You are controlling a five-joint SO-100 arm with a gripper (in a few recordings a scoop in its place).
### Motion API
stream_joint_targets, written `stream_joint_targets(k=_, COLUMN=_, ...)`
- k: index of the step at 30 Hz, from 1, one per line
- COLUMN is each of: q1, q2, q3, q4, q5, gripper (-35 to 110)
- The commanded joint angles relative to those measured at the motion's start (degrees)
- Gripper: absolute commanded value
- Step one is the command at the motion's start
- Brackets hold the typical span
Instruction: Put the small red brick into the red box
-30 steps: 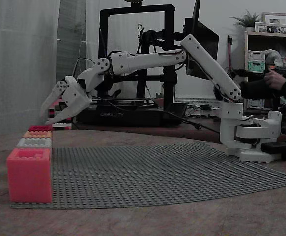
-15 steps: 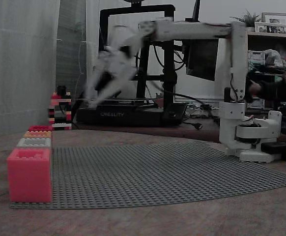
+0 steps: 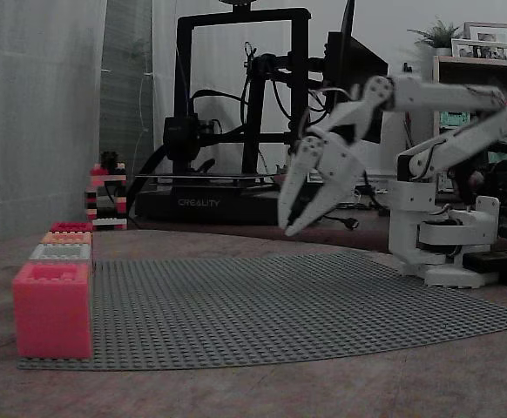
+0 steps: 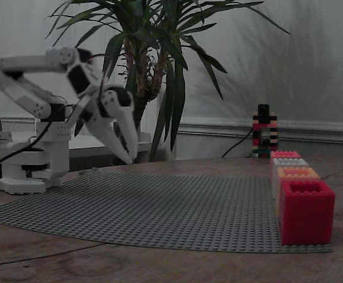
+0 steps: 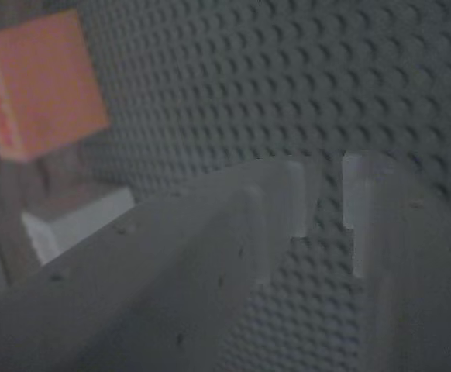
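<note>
The red box (image 3: 70, 227) is the far end of a row of boxes on the left edge of the baseplate in one fixed view. It is the nearest box (image 4: 306, 212) in the other. The small red brick is out of view. My gripper (image 3: 287, 226) hangs above the right part of the plate, far from the boxes, pointing down; it also shows at the left (image 4: 131, 158). Its jaws are nearly together with only a thin slit in the wrist view (image 5: 322, 209), and nothing is between them.
A grey studded baseplate (image 3: 280, 296) covers the table. The row also holds a pink-salmon box (image 3: 51, 309), a grey box (image 3: 60, 252) and an orange box (image 3: 66, 238). A small brick tower (image 3: 105, 196) and a 3D printer (image 3: 236, 113) stand behind. The arm's base (image 3: 436, 235) is at the right.
The gripper was open over the far end of the box row, then swung up and right. It now hangs near the arm's base with its jaws drawn together.
</note>
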Motion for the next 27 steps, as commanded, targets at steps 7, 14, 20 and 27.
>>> stream_joint_targets(k=7, q1=-2.37, q2=22.85, q3=7.73, q4=9.4, q5=2.2, gripper=0)
stream_joint_targets(k=14, q1=-2.72, q2=27.77, q3=10.55, q4=12.83, q5=3.43, gripper=0)
stream_joint_targets(k=20, q1=-3.43, q2=27.77, q3=11.25, q4=14.33, q5=4.39, gripper=0)
stream_joint_targets(k=27, q1=-4.83, q2=27.69, q3=10.37, q4=18.37, q5=7.03, gripper=0)
